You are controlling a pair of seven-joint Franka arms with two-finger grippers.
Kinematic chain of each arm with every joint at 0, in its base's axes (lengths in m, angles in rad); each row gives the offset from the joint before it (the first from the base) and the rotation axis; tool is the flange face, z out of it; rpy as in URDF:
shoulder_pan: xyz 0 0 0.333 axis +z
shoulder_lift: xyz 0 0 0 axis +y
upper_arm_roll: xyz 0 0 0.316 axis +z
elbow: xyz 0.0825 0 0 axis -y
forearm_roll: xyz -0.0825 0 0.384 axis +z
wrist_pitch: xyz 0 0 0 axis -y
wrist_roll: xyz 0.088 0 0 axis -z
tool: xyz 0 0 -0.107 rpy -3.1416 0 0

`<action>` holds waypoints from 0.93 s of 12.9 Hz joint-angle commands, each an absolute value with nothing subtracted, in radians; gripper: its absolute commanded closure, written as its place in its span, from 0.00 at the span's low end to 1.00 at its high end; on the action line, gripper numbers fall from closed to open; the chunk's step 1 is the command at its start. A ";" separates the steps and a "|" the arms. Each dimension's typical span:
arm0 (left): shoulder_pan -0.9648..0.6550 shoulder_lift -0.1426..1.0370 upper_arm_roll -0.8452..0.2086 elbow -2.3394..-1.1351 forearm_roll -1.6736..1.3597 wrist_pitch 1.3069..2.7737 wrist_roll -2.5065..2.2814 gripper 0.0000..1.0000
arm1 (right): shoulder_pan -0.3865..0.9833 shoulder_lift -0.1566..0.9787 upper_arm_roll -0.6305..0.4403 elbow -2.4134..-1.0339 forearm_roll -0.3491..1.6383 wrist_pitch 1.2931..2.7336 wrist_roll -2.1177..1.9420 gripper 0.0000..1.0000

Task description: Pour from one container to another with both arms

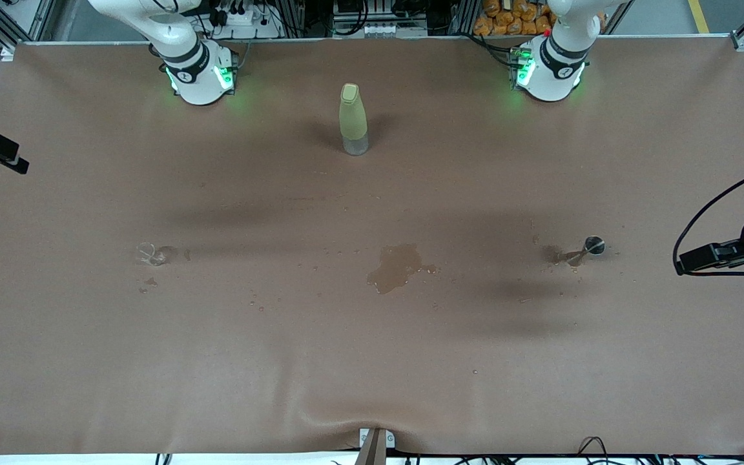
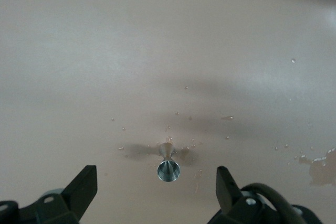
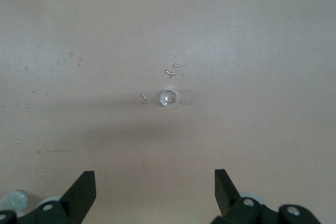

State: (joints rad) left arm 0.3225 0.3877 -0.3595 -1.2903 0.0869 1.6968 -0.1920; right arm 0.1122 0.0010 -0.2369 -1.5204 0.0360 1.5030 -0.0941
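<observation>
Both arms hang high over the table (image 1: 55, 361), fingers spread wide on nothing: we see the right gripper (image 3: 155, 195) over a small clear glass (image 1: 150, 254) toward the right arm's end. Then a wet spill (image 1: 395, 267) mid-table and an upright yellow-green bottle (image 1: 353, 119) near the bases' edge. Our left gripper (image 2: 156, 195) hangs over a little metal cup (image 1: 594, 245) toward the left arm's end.

table (image 1: 88, 361) brown | bottle (image 1: 353, 119), glass (image 1: 150, 254), metal cup (image 1: 593, 245), spill (image 1: 396, 267)
</observation>
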 commanded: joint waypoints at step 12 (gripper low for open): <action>0.177 0.315 -0.226 -1.321 0.097 1.690 -0.215 0.00 | 0.176 0.002 -0.264 -1.496 0.035 1.476 -0.097 0.00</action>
State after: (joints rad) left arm 0.2786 0.3606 -0.3285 -1.2914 0.0900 1.6963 -0.2091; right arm 0.1572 0.0040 -0.2477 -1.5004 0.0355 1.4789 -0.0950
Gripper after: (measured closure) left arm 0.000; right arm 0.000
